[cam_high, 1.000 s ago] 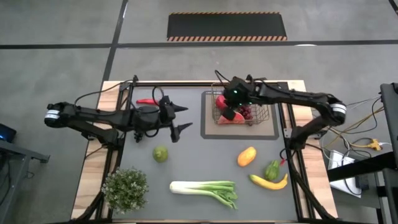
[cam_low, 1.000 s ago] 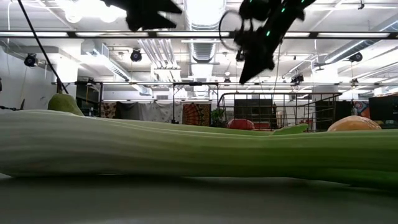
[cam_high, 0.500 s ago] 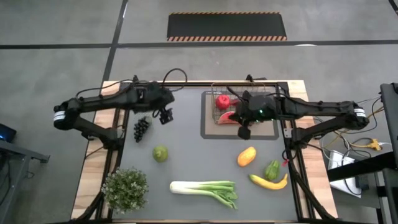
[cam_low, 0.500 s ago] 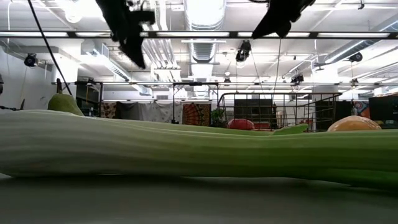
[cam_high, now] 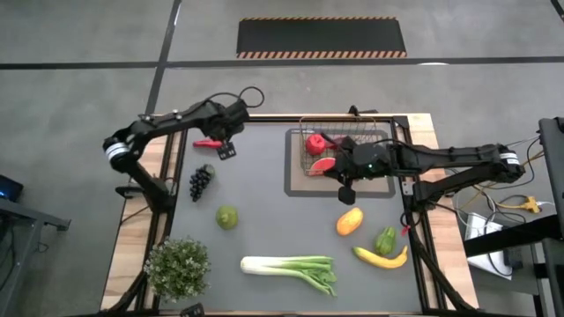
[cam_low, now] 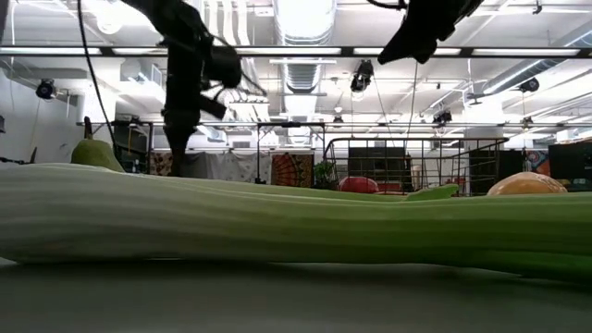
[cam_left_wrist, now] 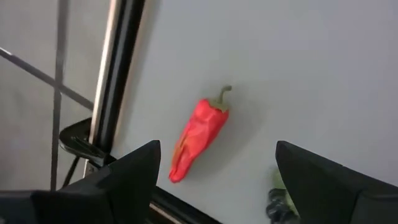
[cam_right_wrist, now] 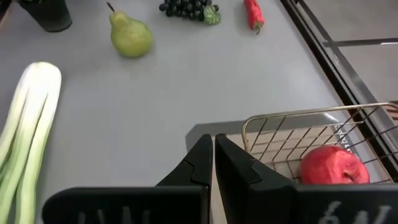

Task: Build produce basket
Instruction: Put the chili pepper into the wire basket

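A red chilli pepper point(cam_left_wrist: 199, 132) lies flat on the grey mat by the far left corner point(cam_high: 207, 143). My left gripper point(cam_left_wrist: 214, 180) hovers over it, open and pointing steeply down, a finger on either side and touching nothing point(cam_high: 226, 150). The wire basket point(cam_high: 370, 141) stands at the far right and holds a red apple point(cam_high: 315, 143) and a watermelon slice point(cam_high: 324, 164). My right gripper point(cam_high: 345, 189) hangs shut and empty just near of the basket's front rim point(cam_right_wrist: 211, 158).
Purple grapes point(cam_high: 201, 180) and a green pear point(cam_high: 227, 217) lie near of the chilli. A mango point(cam_high: 350, 220), green pepper point(cam_high: 385, 239), banana point(cam_high: 381, 257) and leek point(cam_high: 291, 269) lie toward the near edge. A potted plant point(cam_high: 178, 267) stands at the near left corner.
My left gripper has swung toward the table's far left corner, off the grapes and over the chilli, sinking and tipping from level to steeply down. My right gripper has drawn back out of the basket toward the near edge, staying shut.
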Controlling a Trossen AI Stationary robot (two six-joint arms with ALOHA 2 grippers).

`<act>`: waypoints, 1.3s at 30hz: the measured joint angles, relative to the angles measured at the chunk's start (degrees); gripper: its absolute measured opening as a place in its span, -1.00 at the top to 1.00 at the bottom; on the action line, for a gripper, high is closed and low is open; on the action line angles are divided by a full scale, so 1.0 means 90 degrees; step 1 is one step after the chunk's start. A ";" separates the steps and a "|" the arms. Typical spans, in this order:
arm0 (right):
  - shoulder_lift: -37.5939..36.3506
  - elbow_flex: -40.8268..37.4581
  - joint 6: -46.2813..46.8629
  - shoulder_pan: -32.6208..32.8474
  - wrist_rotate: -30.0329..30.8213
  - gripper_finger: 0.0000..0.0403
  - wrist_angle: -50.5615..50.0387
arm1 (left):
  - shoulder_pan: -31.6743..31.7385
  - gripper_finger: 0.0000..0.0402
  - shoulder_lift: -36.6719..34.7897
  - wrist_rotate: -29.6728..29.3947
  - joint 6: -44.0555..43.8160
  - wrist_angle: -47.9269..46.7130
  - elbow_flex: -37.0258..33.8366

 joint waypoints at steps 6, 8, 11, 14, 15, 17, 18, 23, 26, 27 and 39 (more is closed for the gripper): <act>0.0002 -0.0119 -0.0005 0.0000 0.0000 0.96 0.0014 | 0.0219 -0.49 0.0498 -0.0037 0.0300 0.0016 -0.0027; 0.0002 -0.0156 -0.0034 0.0000 0.0000 0.96 0.0064 | 0.0253 -0.49 0.0615 -0.0155 0.0297 0.0021 -0.0024; 0.0002 -0.0210 -0.0074 0.0000 0.0000 0.96 0.0120 | 0.0259 -0.49 0.0775 -0.0261 0.0294 0.0027 -0.0030; 0.0002 -0.0252 -0.0087 0.0000 0.0000 0.96 0.0113 | 0.0259 -0.49 0.0898 -0.0291 0.0279 0.0032 -0.0034; 0.0002 -0.0260 -0.0089 0.0000 0.0000 0.96 0.0118 | 0.0257 -0.49 0.0939 -0.0338 0.0276 0.0041 -0.0034; 0.0002 -0.0278 -0.0092 0.0000 0.0000 0.96 0.0125 | 0.0259 -0.49 0.1026 -0.0557 0.0275 0.0091 -0.0034; 0.0002 -0.0290 -0.0092 0.0000 0.0000 0.96 0.0126 | 0.0259 -0.49 0.1073 -0.0676 0.0273 0.0106 -0.0034; 0.0002 -0.0340 -0.0103 0.0000 0.0000 0.96 0.0144 | 0.0281 -0.49 0.1275 -0.0786 0.0273 0.0145 -0.0044; 0.0002 -0.0344 -0.0104 0.0000 0.0000 0.96 0.0144 | 0.0293 -0.49 0.1399 -0.0789 0.0271 0.0149 -0.0046; 0.0002 -0.0344 -0.0104 0.0000 0.0000 0.96 0.0144 | 0.0295 -0.49 0.1441 -0.0790 0.0271 0.0147 -0.0049; 0.0002 -0.0344 -0.0104 0.0000 0.0000 0.96 0.0144 | 0.0295 -0.49 0.1920 -0.0875 0.0275 0.0317 -0.0077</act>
